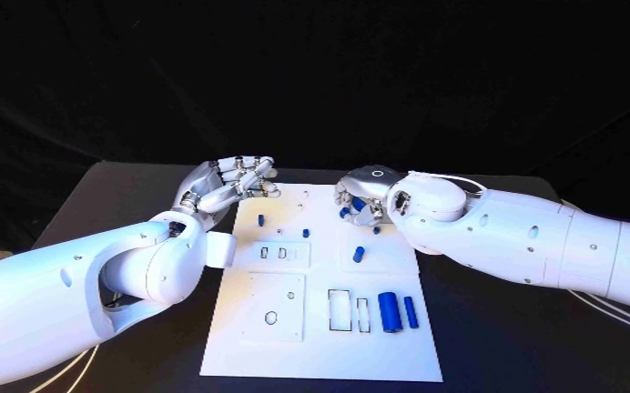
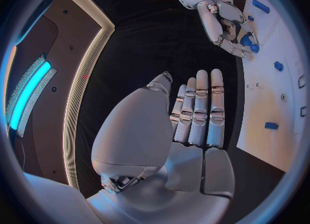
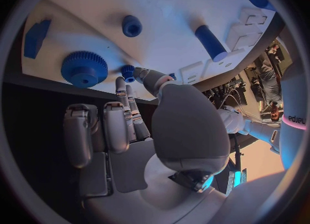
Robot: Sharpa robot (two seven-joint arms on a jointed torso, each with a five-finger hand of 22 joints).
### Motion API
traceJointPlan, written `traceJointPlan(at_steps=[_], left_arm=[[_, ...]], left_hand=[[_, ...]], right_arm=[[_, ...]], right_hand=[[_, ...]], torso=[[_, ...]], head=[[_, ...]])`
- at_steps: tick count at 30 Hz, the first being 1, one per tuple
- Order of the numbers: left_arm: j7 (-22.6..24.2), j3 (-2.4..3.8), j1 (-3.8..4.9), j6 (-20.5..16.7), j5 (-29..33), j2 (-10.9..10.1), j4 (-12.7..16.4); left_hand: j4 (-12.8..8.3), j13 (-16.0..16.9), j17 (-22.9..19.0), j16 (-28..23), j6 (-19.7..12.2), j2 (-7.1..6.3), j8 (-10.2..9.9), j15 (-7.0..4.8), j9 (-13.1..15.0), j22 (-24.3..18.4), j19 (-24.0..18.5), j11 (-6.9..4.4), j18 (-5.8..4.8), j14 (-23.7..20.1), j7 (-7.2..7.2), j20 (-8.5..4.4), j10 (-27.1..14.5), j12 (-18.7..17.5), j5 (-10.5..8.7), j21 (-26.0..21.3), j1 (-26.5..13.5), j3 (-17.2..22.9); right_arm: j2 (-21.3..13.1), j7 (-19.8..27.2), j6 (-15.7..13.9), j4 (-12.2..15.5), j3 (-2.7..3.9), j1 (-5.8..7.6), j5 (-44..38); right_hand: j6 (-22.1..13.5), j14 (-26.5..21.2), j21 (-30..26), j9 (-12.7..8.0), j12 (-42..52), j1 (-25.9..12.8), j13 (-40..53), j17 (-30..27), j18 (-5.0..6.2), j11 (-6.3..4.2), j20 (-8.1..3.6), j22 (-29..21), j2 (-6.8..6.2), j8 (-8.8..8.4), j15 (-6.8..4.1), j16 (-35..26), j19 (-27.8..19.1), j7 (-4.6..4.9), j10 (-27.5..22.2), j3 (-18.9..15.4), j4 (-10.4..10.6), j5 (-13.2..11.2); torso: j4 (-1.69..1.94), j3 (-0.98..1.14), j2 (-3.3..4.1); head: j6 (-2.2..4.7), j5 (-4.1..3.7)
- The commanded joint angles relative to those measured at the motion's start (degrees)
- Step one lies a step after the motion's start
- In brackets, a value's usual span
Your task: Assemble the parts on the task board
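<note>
Task board (image 1: 249,343) on black table (image 1: 131,195), dark backdrop.

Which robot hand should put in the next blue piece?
Probably the right hand: it is over the task board, fingertips at a small blue part beside the blue gear. The left hand is off the board's edge, open and holding nothing.

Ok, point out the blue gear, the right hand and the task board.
blue gear (image 3: 84,69), right wrist view, toothed top face.
right hand (image 1: 364,195), head view, back of hand.
task board (image 1: 249,347), head view, bare near corner.
</note>
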Motion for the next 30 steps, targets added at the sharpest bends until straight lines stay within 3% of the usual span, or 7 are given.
traceJointPlan(at_steps=[1,6,11,16,17,22,30], left_arm=[[0.20,0.05,0.15,1.12,-0.29,0.01,-0.07],[0.15,0.06,0.15,1.10,-0.29,-0.07,-0.15],[0.08,0.06,0.16,1.11,-0.29,-0.19,-0.11],[0.01,0.06,0.17,1.10,-0.29,-0.28,-0.11],[0.00,0.06,0.17,1.10,-0.29,-0.30,-0.11],[-0.08,0.06,0.17,1.08,-0.29,-0.38,-0.12],[-0.22,0.05,0.17,1.06,-0.28,-0.35,-0.26]], left_hand=[[0.00,-0.05,0.12,0.33,-0.25,-0.10,-0.30,0.17,-0.10,0.06,0.46,0.58,0.71,0.09,0.40,0.07,-0.06,-0.29,-0.36,0.22,-0.38,0.35],[0.01,-0.04,0.22,0.41,-0.30,-0.09,-0.34,0.21,-0.11,0.07,0.45,0.63,0.70,0.02,0.46,0.08,-0.10,-0.35,-0.36,0.25,-0.50,0.39],[0.02,-0.04,0.30,0.48,-0.32,-0.05,-0.36,0.24,-0.12,0.08,0.44,0.66,0.70,-0.04,0.50,0.09,-0.12,-0.40,-0.36,0.27,-0.61,0.44],[0.02,-0.04,0.30,0.48,-0.32,-0.05,-0.36,0.24,-0.12,0.08,0.44,0.66,0.70,-0.04,0.50,0.09,-0.12,-0.40,-0.36,0.27,-0.61,0.44],[0.02,-0.03,0.38,0.55,-0.33,0.03,-0.38,0.26,-0.13,0.08,0.43,0.69,0.69,-0.09,0.54,0.09,-0.13,-0.44,-0.35,0.29,-0.71,0.51],[0.02,-0.03,0.38,0.55,-0.33,0.03,-0.38,0.26,-0.13,0.08,0.43,0.69,0.69,-0.09,0.54,0.09,-0.13,-0.44,-0.35,0.29,-0.71,0.51],[0.02,-0.02,0.48,0.64,-0.36,0.11,-0.40,0.28,-0.15,0.09,0.41,0.71,0.69,-0.14,0.57,0.10,-0.15,-0.49,-0.35,0.32,-0.82,0.58]], right_arm=[[0.21,-0.41,1.01,-0.28,-0.02,-0.10,-1.26],[0.49,-0.32,1.25,-0.62,-0.04,-0.26,-1.16],[0.75,-0.27,1.24,-0.69,-0.05,-0.37,-1.12],[0.93,-0.43,0.74,-0.80,-0.05,-0.45,-1.15],[0.93,-0.46,0.48,-0.82,-0.05,-0.46,-1.17],[0.71,-0.41,-3.07,-0.56,-0.05,-0.51,-1.31],[-0.14,-1.77,-9.29,1.85,0.09,-0.44,-1.52]], right_hand=[[0.63,2.43,0.33,0.23,0.46,0.22,0.18,0.11,-1.09,-0.05,0.11,6.19,0.40,0.55,0.35,0.47,0.83,0.05,0.06,0.53,0.00,-0.40],[1.49,2.39,0.41,0.64,0.85,0.60,0.42,0.16,-1.10,-0.10,0.13,6.33,0.91,1.02,0.32,0.65,0.81,0.01,0.19,1.09,-0.06,-1.01],[2.09,2.36,0.59,0.94,1.26,0.82,0.63,0.17,-1.15,-0.23,0.10,6.65,1.34,1.35,0.26,0.77,0.93,-0.11,0.53,1.58,-0.08,-1.48],[3.22,2.36,0.85,1.56,2.02,1.46,1.04,0.30,-1.23,-0.62,-0.09,7.14,2.27,2.05,-0.05,0.99,1.14,-0.53,1.33,2.43,-0.31,-2.17],[3.87,2.36,1.03,1.94,2.43,1.99,1.27,0.32,-1.30,-0.83,-0.23,7.49,2.95,2.49,-0.25,1.07,1.32,-0.74,1.79,2.91,-0.56,-2.93],[6.23,2.40,1.72,3.77,3.91,3.38,2.13,0.49,-1.57,-1.71,-0.87,8.80,4.62,4.51,-0.96,1.35,2.06,-1.46,3.63,3.75,-1.71,-3.44],[6.85,2.42,2.29,5.52,4.77,3.64,2.77,0.50,-1.81,-2.17,-1.32,9.90,4.79,5.84,-1.37,1.49,2.70,-1.77,4.48,3.71,-2.65,-3.01]], torso=[[0.09,-0.05,0.26],[0.01,-0.16,0.51],[0.08,-0.14,0.80],[0.21,-0.16,0.82],[0.21,-0.17,0.83],[0.23,-0.24,1.00],[0.24,-0.39,1.04]], head=[[0.17,0.00],[0.16,-0.16],[0.26,-0.06],[0.15,0.00],[0.15,0.00],[0.34,0.25],[1.05,0.40]])
